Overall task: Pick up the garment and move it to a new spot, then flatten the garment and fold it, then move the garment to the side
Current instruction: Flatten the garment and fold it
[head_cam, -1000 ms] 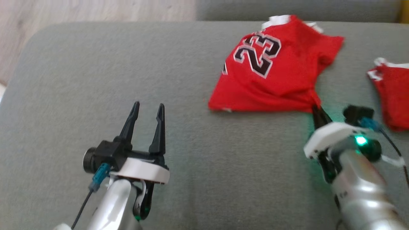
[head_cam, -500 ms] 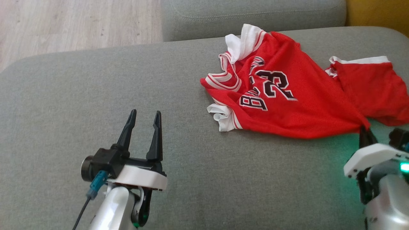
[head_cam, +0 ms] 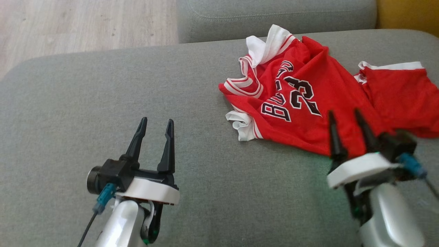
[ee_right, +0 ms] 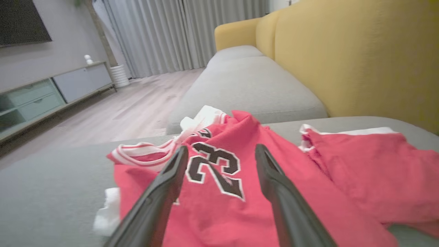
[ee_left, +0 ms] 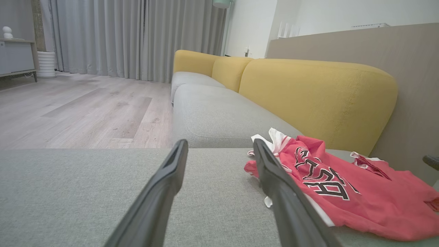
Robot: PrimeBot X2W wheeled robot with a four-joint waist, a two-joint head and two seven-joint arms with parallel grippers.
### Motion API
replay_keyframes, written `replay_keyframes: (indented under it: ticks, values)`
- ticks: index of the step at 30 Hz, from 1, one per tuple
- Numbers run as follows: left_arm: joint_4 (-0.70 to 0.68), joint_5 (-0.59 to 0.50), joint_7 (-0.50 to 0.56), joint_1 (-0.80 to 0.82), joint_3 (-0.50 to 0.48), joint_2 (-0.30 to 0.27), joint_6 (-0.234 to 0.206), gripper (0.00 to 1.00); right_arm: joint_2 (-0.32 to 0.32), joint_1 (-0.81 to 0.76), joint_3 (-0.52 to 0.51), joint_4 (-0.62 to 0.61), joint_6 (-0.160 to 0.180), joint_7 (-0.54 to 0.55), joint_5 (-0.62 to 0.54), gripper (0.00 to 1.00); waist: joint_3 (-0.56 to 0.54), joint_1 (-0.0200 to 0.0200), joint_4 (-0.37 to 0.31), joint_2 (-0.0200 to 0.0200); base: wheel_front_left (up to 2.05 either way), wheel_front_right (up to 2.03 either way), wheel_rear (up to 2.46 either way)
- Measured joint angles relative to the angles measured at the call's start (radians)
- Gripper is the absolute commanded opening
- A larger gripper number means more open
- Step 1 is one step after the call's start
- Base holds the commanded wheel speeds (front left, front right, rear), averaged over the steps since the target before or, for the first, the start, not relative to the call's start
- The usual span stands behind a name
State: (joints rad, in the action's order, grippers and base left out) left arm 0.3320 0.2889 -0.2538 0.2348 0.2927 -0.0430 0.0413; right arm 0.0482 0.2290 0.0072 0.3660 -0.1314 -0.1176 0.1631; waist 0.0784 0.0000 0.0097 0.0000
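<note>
The left hand [head_cam: 157, 120] hangs over the near left part of the grey seat cushion [head_cam: 85, 103]. Its two dark fingers stand apart with nothing between them and point toward the cushion's far edge. The grey fabric around it is bare.

The right hand [head_cam: 344, 112] is over the near right part of the cushion. Its fingers are also spread, and their tips are above the body of the jersey [head_cam: 308, 85]. No cloth is pinched between them. Whether the tips touch the fabric cannot be told.

The jersey is red and lies crumpled on the right half of the cushion, reaching from about its middle to its far edge. The black number 23 and part of some black lettering, both outlined in white, face up. Red-and-white striped trim bunches on the side toward the cushion's left edge. A white fold sticks out at the jersey's near left corner, and another white flap is turned up at the far edge.

A second red garment [head_cam: 401, 99] with a white band along its far side lies toward the cushion's far right corner, touching the jersey's right side.

Beyond the far edge are another grey cushion [head_cam: 274, 13], a wooden floor [head_cam: 85, 24] to the left and a yellow backrest [ee_left: 319, 92] to the right. Farther off hang grey curtains [ee_left: 137, 37], with a low cabinet [ee_right: 51, 89] against the wall.
</note>
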Motion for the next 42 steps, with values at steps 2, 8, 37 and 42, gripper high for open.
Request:
replay_keyframes:
  ticks: [2,8,37,42]
  values:
    - [0.0,0.0,0.0,0.0,0.0,0.0,0.003,1.0,0.0,-0.031,0.057,-0.026,0.0,-0.019,0.035,1.0,0.0,0.0,0.006,0.0,0.0,0.0,0.0]
    - [0.001,0.0,0.0,0.0,0.002,0.0,0.003,1.0,0.0,-0.075,0.161,-0.034,0.0,-0.03,0.062,1.0,0.0,0.0,0.029,0.0,0.0,0.0,0.0]
    - [0.015,0.021,0.0,0.037,0.072,0.0,0.001,1.0,0.013,0.276,0.302,0.413,0.0,0.088,-0.032,1.0,0.105,0.0001,0.219,0.0,0.0,0.0,0.0]
    - [0.014,0.032,0.0,0.047,0.087,0.0,-0.006,1.0,0.014,0.338,0.3,0.519,0.0,0.097,-0.052,1.0,0.119,0.0,0.232,0.0,0.0,0.0,0.0]
